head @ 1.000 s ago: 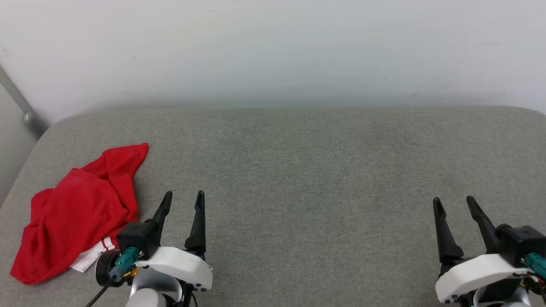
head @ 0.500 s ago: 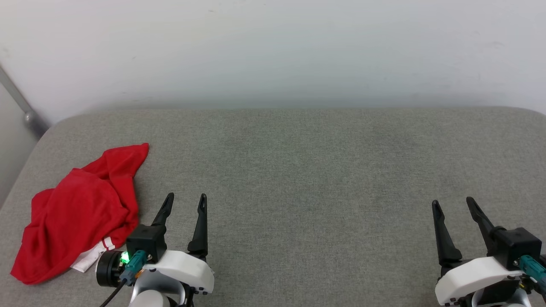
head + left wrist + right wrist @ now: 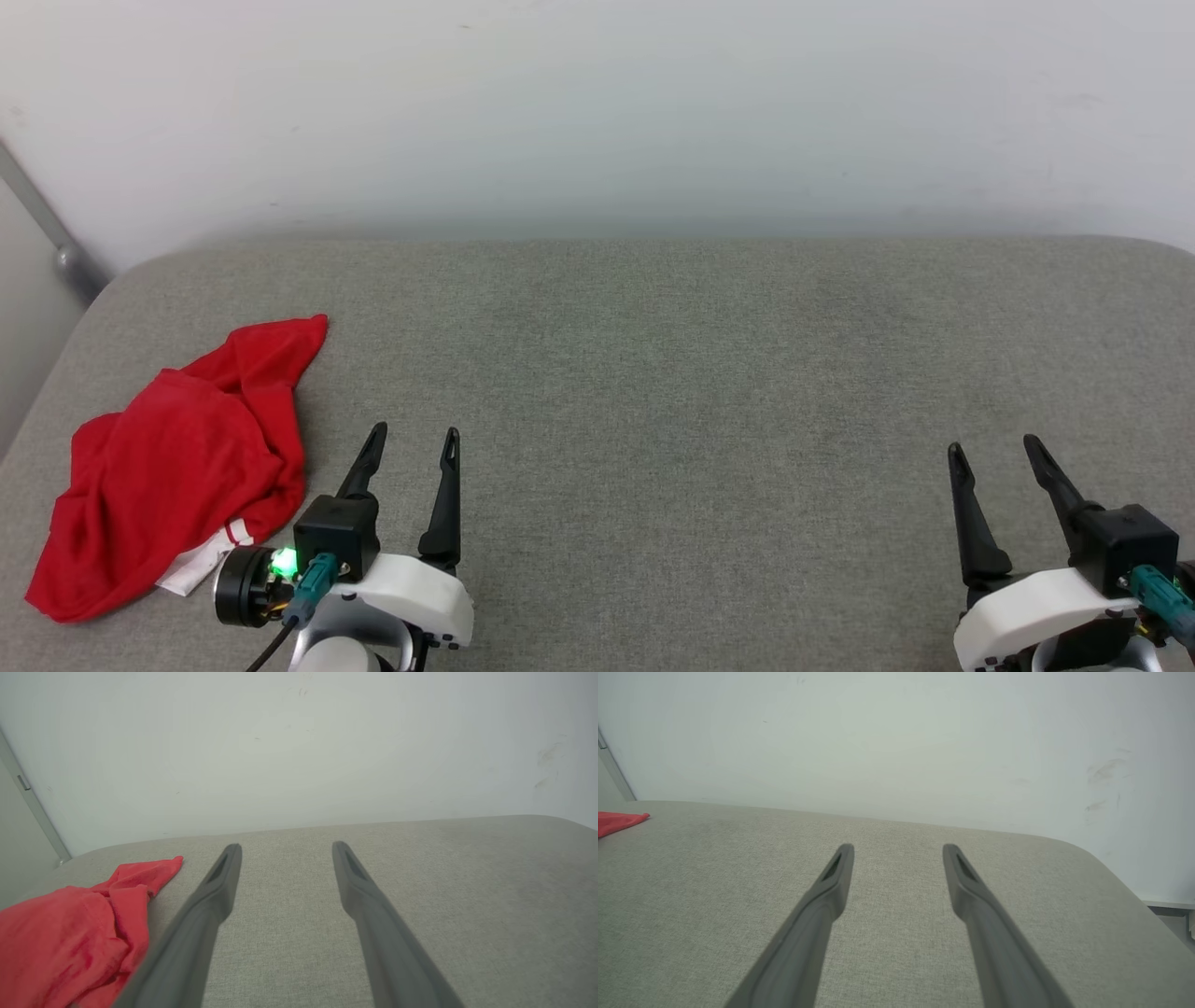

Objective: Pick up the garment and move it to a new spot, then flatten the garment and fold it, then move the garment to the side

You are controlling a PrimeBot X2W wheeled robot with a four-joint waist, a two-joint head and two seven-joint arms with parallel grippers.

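A grey woven-fabric tabletop (image 3: 653, 392) with rounded far corners spreads wide and meets a plain white wall (image 3: 597, 112) behind it. At the far left, a slim grey metal strip (image 3: 42, 229) runs slantwise against the wall. Faint dark scuff marks (image 3: 1104, 770) smudge the wall near the right-hand corner.

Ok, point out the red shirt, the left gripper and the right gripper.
red shirt (image 3: 177, 467), head view, middle of the crumpled red cloth.
left gripper (image 3: 415, 432), head view, midway between its open fingertips.
right gripper (image 3: 991, 445), head view, midway between its open fingertips.
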